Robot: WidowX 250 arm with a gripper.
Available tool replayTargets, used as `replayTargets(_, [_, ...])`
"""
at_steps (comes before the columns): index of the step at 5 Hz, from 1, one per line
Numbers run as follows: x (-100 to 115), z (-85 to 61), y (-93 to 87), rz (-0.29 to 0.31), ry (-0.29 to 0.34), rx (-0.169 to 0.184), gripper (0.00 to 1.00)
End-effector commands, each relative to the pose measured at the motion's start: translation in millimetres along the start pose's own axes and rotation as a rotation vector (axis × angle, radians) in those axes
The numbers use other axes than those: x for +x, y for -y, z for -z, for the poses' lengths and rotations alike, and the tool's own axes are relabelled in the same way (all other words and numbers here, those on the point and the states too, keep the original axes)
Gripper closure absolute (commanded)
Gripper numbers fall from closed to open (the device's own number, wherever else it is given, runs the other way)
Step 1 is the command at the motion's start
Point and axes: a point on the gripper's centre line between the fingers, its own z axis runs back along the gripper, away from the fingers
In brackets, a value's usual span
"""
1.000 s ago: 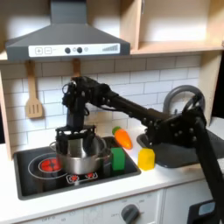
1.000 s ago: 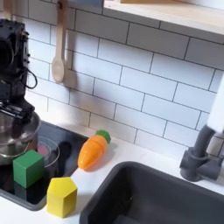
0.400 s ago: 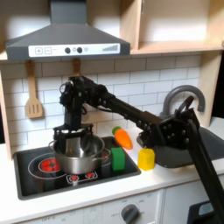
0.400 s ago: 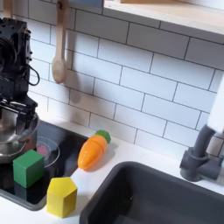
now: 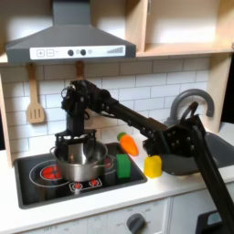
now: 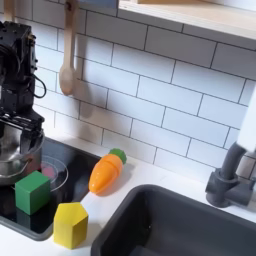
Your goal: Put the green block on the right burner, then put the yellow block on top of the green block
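The green block (image 5: 122,165) (image 6: 32,191) sits on the black stove top (image 5: 27,187) at its right edge, just right of a steel pot (image 5: 80,164) (image 6: 12,165). On the white counter beside it, toward the sink, lies the yellow block (image 5: 153,165) (image 6: 70,224). My gripper (image 5: 78,140) (image 6: 18,120) points down into the pot's mouth and is wide open. The pot covers most of the burner on the first exterior view's right.
An orange carrot with a green top (image 5: 129,143) (image 6: 105,172) lies behind the blocks. A dark sink (image 5: 187,163) (image 6: 180,225) with a faucet (image 5: 192,102) (image 6: 232,178) takes up the counter's right. A wooden spatula (image 5: 35,105) and spoon (image 6: 67,65) hang on the tiled wall.
The gripper and the pot have shifted together a little toward the left in both exterior views. The blocks and the carrot have stayed put.
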Motion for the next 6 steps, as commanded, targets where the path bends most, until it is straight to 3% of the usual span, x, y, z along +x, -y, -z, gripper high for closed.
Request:
replayTargets(1, [14.0, -1.9, 0.7, -0.005, 0.018, -0.002, 0.00])
replayTargets(2, [15.9, -2.4, -1.0, -0.010, 0.022, 0.000, 0.00])
replayTargets(3, [9.2, -12.9, -4.0, -0.038, 0.026, 0.024, 0.00])
replayTargets(4, [2.3, -9.3, -1.2, -0.037, 0.012, 0.006, 0.00])
replayTargets(5, [-8.3, -20.9, 2.6, -0.028, 0.003, 0.003, 0.00])
replayTargets(6, [-19.0, -44.4, 7.9, -0.009, 0.035, -0.001, 0.00])
